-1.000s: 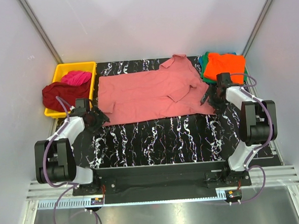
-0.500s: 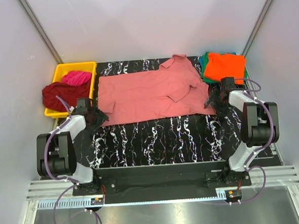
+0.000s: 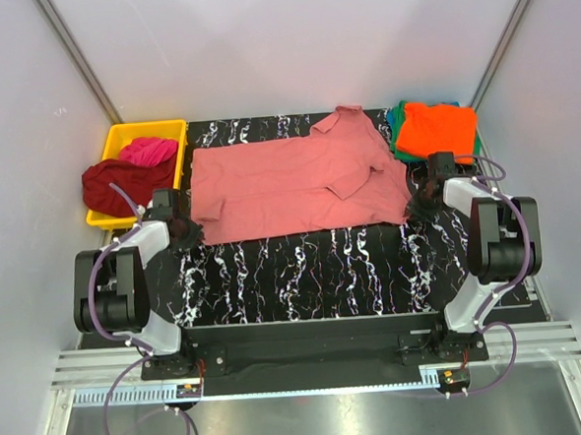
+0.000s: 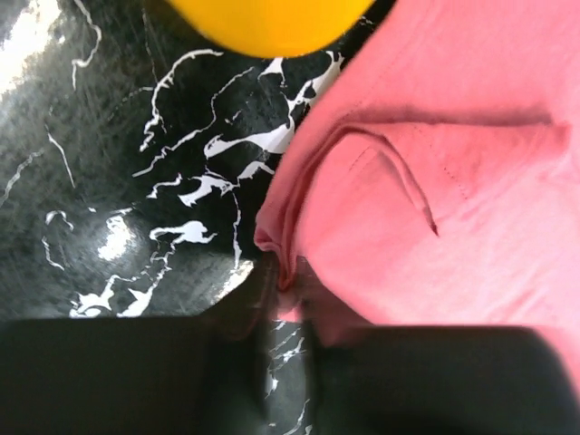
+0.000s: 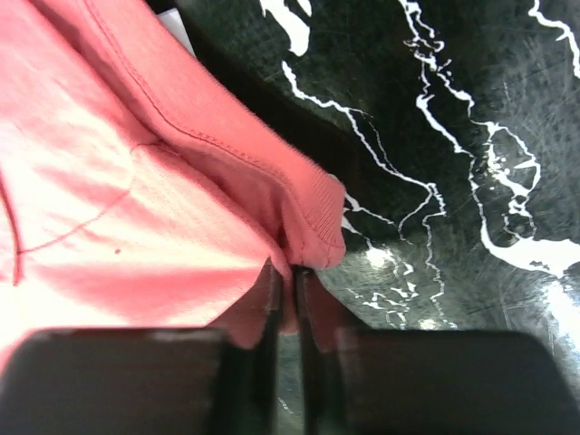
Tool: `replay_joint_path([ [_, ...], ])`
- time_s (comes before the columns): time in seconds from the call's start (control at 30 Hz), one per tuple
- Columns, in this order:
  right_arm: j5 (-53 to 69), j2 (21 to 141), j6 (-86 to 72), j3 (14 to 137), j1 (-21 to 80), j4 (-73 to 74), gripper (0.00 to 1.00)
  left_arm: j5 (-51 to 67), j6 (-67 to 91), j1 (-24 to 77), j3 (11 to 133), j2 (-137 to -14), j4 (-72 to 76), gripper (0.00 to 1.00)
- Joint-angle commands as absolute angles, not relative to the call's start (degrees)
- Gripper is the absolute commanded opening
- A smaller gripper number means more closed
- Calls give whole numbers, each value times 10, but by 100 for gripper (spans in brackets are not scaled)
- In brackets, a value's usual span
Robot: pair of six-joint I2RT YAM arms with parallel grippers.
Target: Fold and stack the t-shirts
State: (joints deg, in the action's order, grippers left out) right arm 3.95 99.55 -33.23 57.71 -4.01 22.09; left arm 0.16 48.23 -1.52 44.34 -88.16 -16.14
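Grip secured: left hand [image 4: 288,288] and right hand [image 5: 290,276] have just pinched near corners of the large salmon-pink cloth t-shirt [image 3: 288,183], ready for folding.

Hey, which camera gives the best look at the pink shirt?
The top view: the pink shirt shows whole, spread out. The left wrist view shows only its near left corner, pinched in the left gripper. The right wrist view shows only the near right corner, pinched in the right gripper.
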Motion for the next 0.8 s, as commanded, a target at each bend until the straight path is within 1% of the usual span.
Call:
replay_joint_path([
  [0.0, 33, 983, -337, 601, -40, 211, 6, -23, 479, -13, 480, -879, -146, 0],
  [0.07, 34, 959, -332, 618, -40, 227, 0, -19, 469, -17, 501, -878, -162, 0],
  [0.17, 16, 915, -323, 661, -40, 277, 0, -4, 460, -43, 540, -853, -220, 0],
  [0.23, -19, 884, -319, 671, -40, 302, 0, -3, 458, -66, 533, -790, -231, 0],
  [0.37, -42, 769, -332, 604, -40, 320, 0, -23, 452, -75, 491, -673, -266, 0],
  [0.4, -40, 753, -345, 563, -40, 320, 0, -24, 459, -75, 464, -656, -273, 0],
  [0.47, -35, 716, -358, 518, -40, 319, 0, -20, 468, -76, 430, -606, -283, 0],
  [0.5, -30, 706, -374, 476, -40, 320, 0, -17, 482, -76, 391, -588, -285, 0],
  [0.57, -17, 680, -387, 438, -40, 321, 0, -4, 500, -76, 331, -542, -291, 0],
  [0.67, 17, 627, -429, 369, -40, 324, 0, 15, 540, -78, 274, -495, -306, 0],
  [0.73, 39, 593, -466, 330, -40, 330, 0, 17, 562, -82, 260, -448, -321, 0],
  [0.77, 45, 562, -475, 320, -40, 332, 5, 6, 571, -81, 254, -432, -350, 0],
])
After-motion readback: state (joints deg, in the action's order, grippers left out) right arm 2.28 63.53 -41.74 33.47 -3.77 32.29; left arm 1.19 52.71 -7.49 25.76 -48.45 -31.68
